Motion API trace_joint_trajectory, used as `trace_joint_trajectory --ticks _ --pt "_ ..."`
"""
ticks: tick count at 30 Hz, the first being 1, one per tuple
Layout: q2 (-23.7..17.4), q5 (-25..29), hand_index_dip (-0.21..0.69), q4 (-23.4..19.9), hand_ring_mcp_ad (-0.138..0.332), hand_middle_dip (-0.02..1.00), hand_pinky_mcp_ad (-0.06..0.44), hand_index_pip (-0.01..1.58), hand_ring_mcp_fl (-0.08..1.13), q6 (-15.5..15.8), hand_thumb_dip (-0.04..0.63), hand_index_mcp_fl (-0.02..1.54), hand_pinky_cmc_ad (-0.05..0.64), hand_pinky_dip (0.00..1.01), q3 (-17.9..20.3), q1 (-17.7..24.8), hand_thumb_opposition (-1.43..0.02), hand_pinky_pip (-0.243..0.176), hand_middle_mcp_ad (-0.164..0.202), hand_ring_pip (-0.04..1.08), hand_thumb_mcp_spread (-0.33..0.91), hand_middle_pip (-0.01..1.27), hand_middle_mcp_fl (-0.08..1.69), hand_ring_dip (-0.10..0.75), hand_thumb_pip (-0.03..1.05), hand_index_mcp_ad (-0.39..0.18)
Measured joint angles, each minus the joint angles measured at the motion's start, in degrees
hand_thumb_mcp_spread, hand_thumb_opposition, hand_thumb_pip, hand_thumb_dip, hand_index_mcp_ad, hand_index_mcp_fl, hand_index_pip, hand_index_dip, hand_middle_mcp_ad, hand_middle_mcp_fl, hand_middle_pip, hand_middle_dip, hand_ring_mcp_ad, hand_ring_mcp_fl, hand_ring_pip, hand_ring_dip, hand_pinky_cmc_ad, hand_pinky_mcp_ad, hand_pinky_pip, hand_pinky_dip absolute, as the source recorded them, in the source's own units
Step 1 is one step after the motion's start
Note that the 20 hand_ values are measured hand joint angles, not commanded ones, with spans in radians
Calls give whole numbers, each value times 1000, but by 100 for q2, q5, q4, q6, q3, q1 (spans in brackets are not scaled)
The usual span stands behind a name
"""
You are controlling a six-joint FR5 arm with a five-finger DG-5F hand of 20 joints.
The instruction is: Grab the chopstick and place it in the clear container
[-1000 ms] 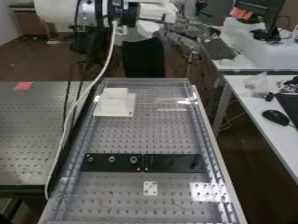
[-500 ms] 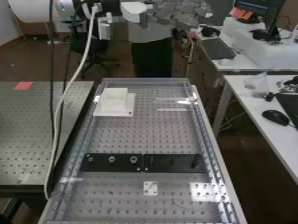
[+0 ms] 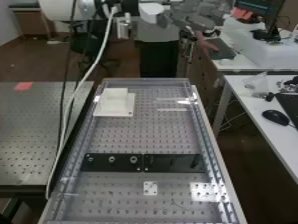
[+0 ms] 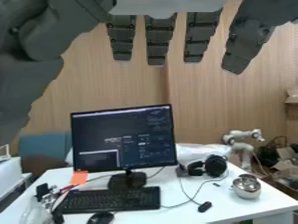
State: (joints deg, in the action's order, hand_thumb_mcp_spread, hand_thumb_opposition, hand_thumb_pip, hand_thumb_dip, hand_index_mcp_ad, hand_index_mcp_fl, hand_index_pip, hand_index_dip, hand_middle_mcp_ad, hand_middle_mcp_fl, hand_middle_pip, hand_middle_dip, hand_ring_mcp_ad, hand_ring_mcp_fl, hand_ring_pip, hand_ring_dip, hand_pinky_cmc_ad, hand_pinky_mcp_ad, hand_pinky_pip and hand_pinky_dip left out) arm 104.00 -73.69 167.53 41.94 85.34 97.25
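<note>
From where I stand, the dark grey hand (image 3: pixel 193 19) of the white jointed arm (image 3: pixel 61 9) is up beyond the far end of the perforated metal worktop (image 3: pixel 126 135), its fingers (image 4: pixel 157 42) straight and released, with nothing grasped. The job looks to be at its opening step, the pick-up, though I cannot tell where the chopstick lies, nor make out the clear container for certain. The next move, I'd judge, calls for finding the chopstick and bringing the hand over it, clear of the white square block (image 3: pixel 114 98).
</note>
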Motion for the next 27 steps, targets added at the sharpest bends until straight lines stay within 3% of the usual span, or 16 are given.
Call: trace_joint_trajectory --ticks 7,27 --pt "255 132 197 142 133 185 316 68 12 -7 2 40 468 162 -356 69 -635 -124 19 79 141 119 5 101 400 -134" --pt "349 -110 195 152 131 185 316 68 12 -10 0 40 461 162 -491 83 -649 -124 19 79 152 119 2 101 447 -129"
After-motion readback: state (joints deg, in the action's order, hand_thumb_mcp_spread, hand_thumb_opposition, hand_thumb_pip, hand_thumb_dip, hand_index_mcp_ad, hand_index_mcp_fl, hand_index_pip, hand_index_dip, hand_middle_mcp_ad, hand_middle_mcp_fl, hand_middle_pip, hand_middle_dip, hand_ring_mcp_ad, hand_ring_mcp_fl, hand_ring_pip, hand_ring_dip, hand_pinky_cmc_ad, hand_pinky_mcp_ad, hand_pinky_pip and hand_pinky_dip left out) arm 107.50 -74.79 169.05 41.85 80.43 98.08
